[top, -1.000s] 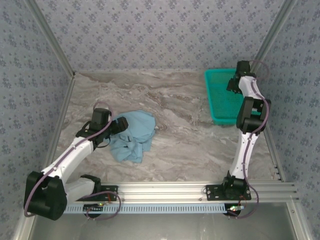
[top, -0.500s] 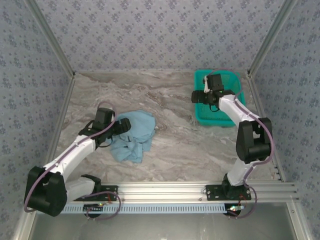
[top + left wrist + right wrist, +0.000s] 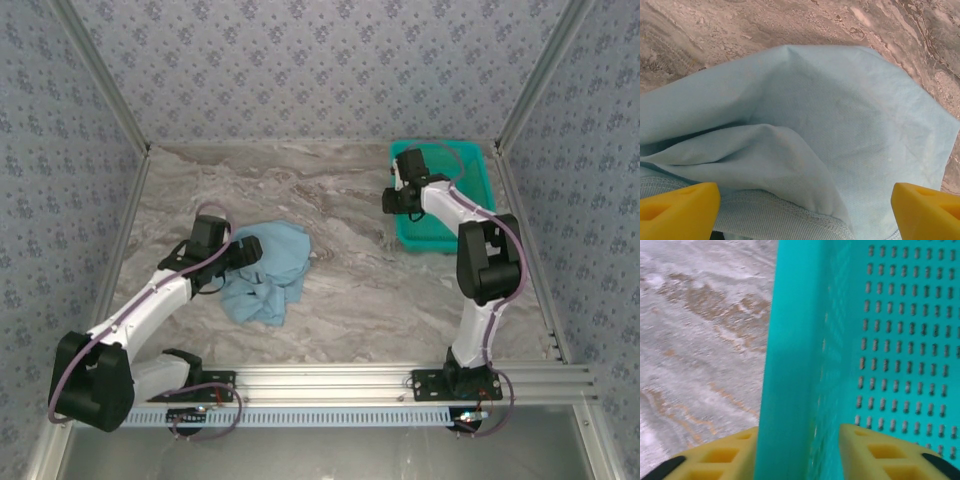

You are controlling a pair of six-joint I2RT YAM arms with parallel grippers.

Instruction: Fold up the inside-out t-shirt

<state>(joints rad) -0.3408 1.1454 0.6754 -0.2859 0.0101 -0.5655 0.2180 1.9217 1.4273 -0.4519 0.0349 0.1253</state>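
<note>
The inside-out t-shirt (image 3: 272, 262) lies crumpled, light blue, on the marble table left of centre. My left gripper (image 3: 247, 250) hovers at its left edge, open. In the left wrist view the shirt (image 3: 830, 115) spreads under the left gripper (image 3: 805, 202), whose yellow fingertips (image 3: 680, 210) stand far apart at the frame's lower corners; a ribbed hem lies between them. At the back right, my right gripper (image 3: 398, 195) sits on the left wall of the teal basket (image 3: 470, 180). In the right wrist view its fingers (image 3: 725, 455) press that wall (image 3: 790, 340) from both sides.
Patterned walls and metal rails close in the table on the left, back and right. Bare marble (image 3: 360, 270) stretches between the shirt and the basket. The arm bases stand on the rail (image 3: 330, 385) at the near edge.
The right arm swung from the basket's right side to its left wall and its jaws closed on that wall. The basket slid a little to the left. The left gripper stayed almost still over the shirt.
</note>
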